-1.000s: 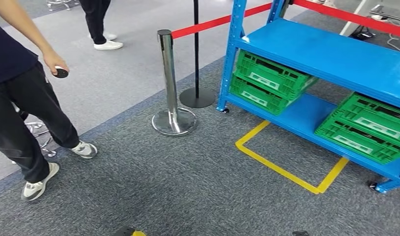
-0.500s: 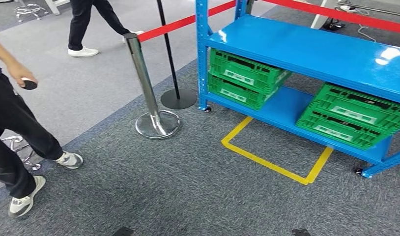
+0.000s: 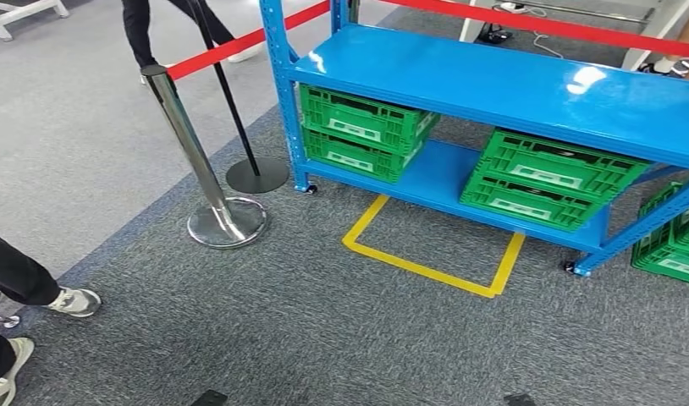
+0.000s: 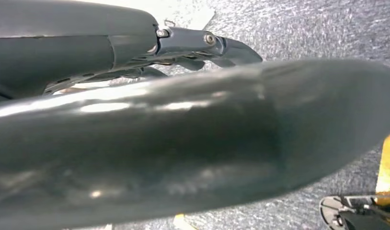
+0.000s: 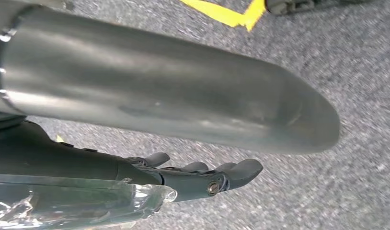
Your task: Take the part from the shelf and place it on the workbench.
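Observation:
A blue metal shelf (image 3: pixel 510 85) stands ahead on the grey carpet, its glossy top deck catching the light. On its lower deck sit two stacks of green crates, one at the left (image 3: pixel 362 131) and one at the right (image 3: pixel 548 178); what they hold is hidden. My left hand (image 4: pixel 207 45) hangs over the carpet with its fingers stretched out and nothing in them. My right hand (image 5: pixel 207 177) also hangs low, fingers straight and holding nothing. A clear plastic film (image 5: pixel 63 201) lies along its wrist.
A yellow tape square (image 3: pixel 426 254) marks the floor before the shelf. A chrome stanchion (image 3: pixel 206 169) with a red belt (image 3: pixel 239 42) and a black stand base (image 3: pixel 256 175) are at the left. A person's legs (image 3: pixel 19 279) are at the far left. More green crates (image 3: pixel 675 241) sit at the right.
The camera has moved: shelf, stanchion and tape square slid left in the picture. The person at the left has almost left the frame.

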Robot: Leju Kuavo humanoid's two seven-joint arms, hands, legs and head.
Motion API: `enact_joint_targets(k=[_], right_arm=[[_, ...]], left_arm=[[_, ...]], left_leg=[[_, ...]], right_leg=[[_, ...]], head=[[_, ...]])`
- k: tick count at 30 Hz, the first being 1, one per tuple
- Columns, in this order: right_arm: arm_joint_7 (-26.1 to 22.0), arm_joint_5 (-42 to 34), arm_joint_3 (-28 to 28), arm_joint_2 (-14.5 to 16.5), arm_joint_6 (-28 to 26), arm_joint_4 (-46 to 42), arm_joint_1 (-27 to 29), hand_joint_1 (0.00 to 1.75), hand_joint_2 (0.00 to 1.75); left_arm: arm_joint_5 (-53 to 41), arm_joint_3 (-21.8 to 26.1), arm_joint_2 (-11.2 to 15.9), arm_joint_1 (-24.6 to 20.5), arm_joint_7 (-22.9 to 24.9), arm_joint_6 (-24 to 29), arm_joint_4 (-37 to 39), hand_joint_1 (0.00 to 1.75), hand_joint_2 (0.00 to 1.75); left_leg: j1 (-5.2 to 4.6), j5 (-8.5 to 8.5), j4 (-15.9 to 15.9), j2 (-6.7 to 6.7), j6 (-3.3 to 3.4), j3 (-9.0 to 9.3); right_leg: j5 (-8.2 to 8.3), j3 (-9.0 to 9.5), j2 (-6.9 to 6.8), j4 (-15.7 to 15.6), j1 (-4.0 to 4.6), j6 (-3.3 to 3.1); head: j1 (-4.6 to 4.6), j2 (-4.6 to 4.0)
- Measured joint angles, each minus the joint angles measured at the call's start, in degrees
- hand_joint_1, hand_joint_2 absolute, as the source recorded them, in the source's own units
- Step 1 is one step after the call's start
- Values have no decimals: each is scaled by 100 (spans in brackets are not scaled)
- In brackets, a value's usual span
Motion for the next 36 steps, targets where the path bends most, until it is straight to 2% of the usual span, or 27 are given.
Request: enact_joint_targets(k=[1, 3, 5, 6, 7, 8, 10, 11, 12, 14, 16, 18, 20, 21, 22, 23, 24, 25, 26, 28, 30, 31, 32, 34, 35, 36], right_arm=[[-1, 3, 4, 2, 1, 1, 6, 0, 0], [-2, 8, 15, 5, 2, 2, -13, 0, 0], [-2, 10, 22, 7, 2, 2, -30, 0, 0], [-2, 10, 22, 6, 2, 2, -24, 0, 0], [-1, 12, 22, 5, 2, 2, -14, 0, 0], [-1, 13, 22, 5, 2, 1, -6, 0, 0], [-1, 16, 23, 6, 2, 0, -13, 0, 0], [-2, 17, 23, 7, 2, -1, -23, 0, 0], [-3, 18, 24, 7, 3, -1, -31, 0, 0], [-5, 18, 24, 7, 3, -1, -34, 0, 0], [-5, 19, 24, 7, 2, -1, -29, 0, 0], [-5, 20, 24, 7, 1, -1, -39, 0, 0], [-5, 20, 24, 5, 0, -1, -50, 0, 0], [-4, 20, 24, 5, 0, -1, -49, 0, 0], [-4, 20, 24, 5, 0, -1, -43, 0, 0], [-3, 20, 24, 5, 1, -1, -39, 0, 0], [-3, 20, 24, 5, 1, -1, -36, 0, 0], [-3, 20, 24, 6, 1, -1, -38, 0, 0], [-4, 21, 24, 7, 1, -1, -42, 0, 0], [-5, 23, 24, 7, 0, -1, -39, 0, 0], [-5, 25, 24, 3, -2, -1, -10, 0, 0], [-4, 26, 24, -1, -2, -1, 2, 0, 0], [-4, 27, 25, -2, -1, -1, 2, 0, 0], [-6, 28, 28, -1, 1, -1, -23, 0, 0], [-7, 29, 30, 1, 1, -1, -34, 0, 0], [-6, 30, 31, 0, 1, -1, -33, 0, 0]], left_arm=[[0, 1, -1, -2, 0, 0, 0, 0, 0], [0, 3, -3, 8, 0, 1, 0, 0, 0], [0, 4, -2, 25, 0, 1, 0, 0, 0], [0, 4, -3, 29, 0, 1, 0, 0, 0], [0, 5, -5, 29, 0, 0, 0, 0, 0], [0, 5, -9, 28, 0, 0, 0, 0, 0], [0, 7, -14, 26, 0, 0, 0, 0, 0], [0, 7, -14, 24, 0, 0, 0, 0, 0], [0, 7, -11, 21, 0, 0, 0, 0, 0], [0, 7, -8, 15, 0, 0, 0, 0, 0], [0, 7, -8, 8, 0, 1, 0, 0, 0], [0, 7, -8, 7, 0, 1, 0, 0, 0], [0, 7, -8, 19, 0, 2, 0, 0, 0], [0, 7, -8, 25, 0, 2, 0, 0, 0], [0, 7, -8, 31, 0, 2, 0, 0, 0], [0, 7, -8, 31, 0, 2, 0, 0, 0], [0, 7, -8, 30, 0, 2, 0, 0, 0], [0, 7, -8, 28, 0, 2, 0, 0, 0], [0, 7, -7, 23, 0, 2, 0, 0, 0], [0, 7, -5, 12, 0, 2, 0, 0, 0], [0, 9, -4, -1, 0, 2, 0, 0, 0], [0, 10, -5, -4, 0, 2, 0, 0, 0], [0, 11, -9, -3, 0, 2, 0, 0, 0], [0, 12, -13, 11, 0, 2, 0, 0, 0], [0, 12, -14, 20, 0, 2, 0, 0, 0], [0, 13, -13, 27, 0, 1, 0, 0, 0]], left_leg=[[8, 19, -19, 47, 35, 4], [11, 31, -37, 162, 78, 9], [4, 26, -34, 288, 90, 7], [4, 23, -32, 344, 91, 8], [4, 18, -30, 393, 86, 14], [6, 9, -28, 442, 74, 26], [-17, -23, -18, 531, 27, 60], [-37, -39, -12, 570, 0, 76], [-58, -46, -11, 601, -27, 89], [-68, -46, -23, 669, -71, 106], [-51, -145, 72, 590, -130, 78], [-32, -477, 605, 380, -182, -155], [-24, -822, 1403, 276, -197, -543], [-22, -863, 1638, 264, -194, -672], [-22, -788, 1667, 255, -185, -705], [-21, -606, 1463, 237, -169, -626], [-20, -377, 1101, 188, -149, -466], [-18, -182, 692, 86, -124, -286], [-10, -61, 346, -2, -108, -134], [-10, -13, 33, -110, -85, -13], [-5, 5, -10, -41, -37, -9], [1, 20, -26, 3, 0, -4], [12, 31, -43, 58, 35, 1], [9, 26, -48, 178, 77, 4], [4, 22, -46, 240, 85, 5], [1, 18, -45, 296, 86, 8]], right_leg=[[-78, -60, -110, 110, 3, 27], [-432, -337, -386, 711, 14, 69], [-767, -674, -485, 1467, 13, 104], [-794, -735, -495, 1628, 13, 115], [-710, -679, -507, 1554, 13, 119], [-538, -498, -542, 1239, 13, 118], [-227, -32, -739, 409, 20, 101], [-149, 129, -808, 126, 25, 74], [-134, 198, -846, 3, 31, 43], [-126, 190, -749, -7, 36, -35], [-100, 177, -653, -18, 20, -105], [-76, 164, -553, -29, 0, -165], [-66, 141, -434, -29, -1, -194], [-62, 135, -367, -29, 0, -199], [-59, 133, -299, -28, 1, -197], [-55, 135, -230, -28, 0, -192], [-49, 138, -163, -28, -3, -182], [-44, 133, -103, -21, 2, -165], [-39, 117, -47, -12, 8, -144], [-19, 76, 40, -15, 9, -80], [2, 29, 67, -35, -10, -7], [-39, -9, -23, 16, -10, 25], [-154, -97, -156, 182, -6, 52], [-546, -408, -431, 870, 0, 98], [-726, -588, -480, 1264, -2, 119], [-813, -704, -495, 1531, -3, 134]], head=[[15, 0], [37, 0], [42, 0], [44, 0], [44, 0], [43, 0], [44, 0], [37, 0], [31, 0], [20, 0], [12, 0], [-6, 0], [-14, 0], [-15, 0], [-13, 0], [-14, 0], [-14, 0], [-15, 0], [-14, 0], [-12, 0], [-11, 0], [-2, 0], [13, 0], [40, 0], [43, 0], [42, 0]])
